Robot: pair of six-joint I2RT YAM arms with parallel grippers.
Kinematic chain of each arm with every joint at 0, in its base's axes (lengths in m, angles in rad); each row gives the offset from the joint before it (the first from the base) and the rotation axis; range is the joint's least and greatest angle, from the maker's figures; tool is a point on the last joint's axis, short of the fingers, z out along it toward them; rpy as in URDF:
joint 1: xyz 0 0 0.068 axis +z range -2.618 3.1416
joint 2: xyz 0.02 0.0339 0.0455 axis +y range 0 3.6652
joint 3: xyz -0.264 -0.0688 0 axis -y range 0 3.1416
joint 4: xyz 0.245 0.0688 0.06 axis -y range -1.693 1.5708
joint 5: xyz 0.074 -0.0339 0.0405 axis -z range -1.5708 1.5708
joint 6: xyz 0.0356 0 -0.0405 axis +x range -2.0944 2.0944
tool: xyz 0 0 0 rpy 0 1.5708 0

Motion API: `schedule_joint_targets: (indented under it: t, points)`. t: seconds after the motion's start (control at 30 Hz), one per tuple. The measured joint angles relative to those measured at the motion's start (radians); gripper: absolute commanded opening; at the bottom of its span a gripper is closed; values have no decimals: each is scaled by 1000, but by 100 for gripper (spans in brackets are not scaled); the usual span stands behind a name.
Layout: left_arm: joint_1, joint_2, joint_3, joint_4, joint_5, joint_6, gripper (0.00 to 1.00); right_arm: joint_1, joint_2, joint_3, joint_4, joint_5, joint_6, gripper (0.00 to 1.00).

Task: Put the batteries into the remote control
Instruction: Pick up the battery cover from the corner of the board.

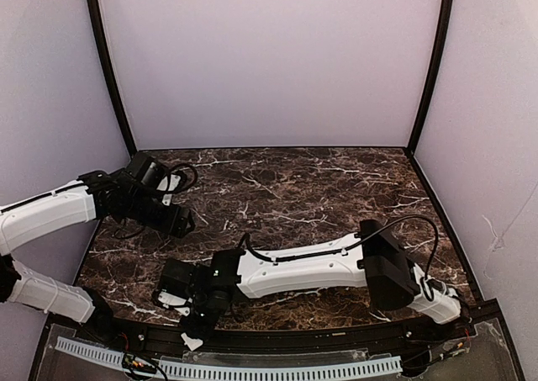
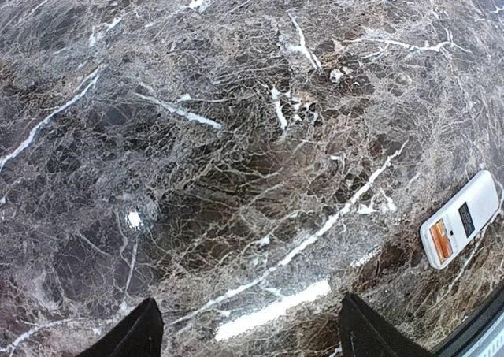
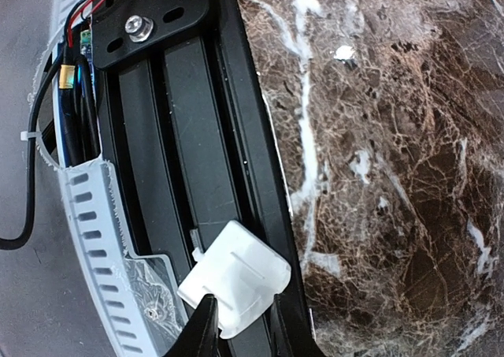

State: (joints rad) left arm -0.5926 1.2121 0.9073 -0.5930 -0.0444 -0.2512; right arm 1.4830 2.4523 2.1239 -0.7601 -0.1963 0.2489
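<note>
The remote control (image 2: 461, 229) lies flat on the marble table (image 2: 236, 136), back up, at the right edge of the left wrist view, close to the table's dark edge. My left gripper (image 2: 252, 325) is open and empty, hovering over bare marble to the left of the remote; in the top view it is at the left (image 1: 181, 223). My right gripper (image 3: 242, 325) is shut on a small white ribbed plastic cover (image 3: 235, 282), held over the black rail at the table's near edge; in the top view it is low (image 1: 195, 335). The batteries are in the remote's open compartment.
A black rail (image 3: 197, 136) and a white perforated strip (image 3: 94, 239) with wires (image 3: 75, 50) run along the near edge. The right arm (image 1: 303, 267) stretches across the front of the table. Plain booth walls (image 1: 269, 61) enclose the table.
</note>
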Motion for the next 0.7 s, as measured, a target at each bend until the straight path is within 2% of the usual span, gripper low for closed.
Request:
schedule_joint_targets:
  t: [0.43,0.7]
  points:
    - [0,-100,-35,-4,11,1,81,31,84,137,-98,87,26,21]
    - [0,-111,-50,-6,21,2,82,46,78,125,-118,161,37,27]
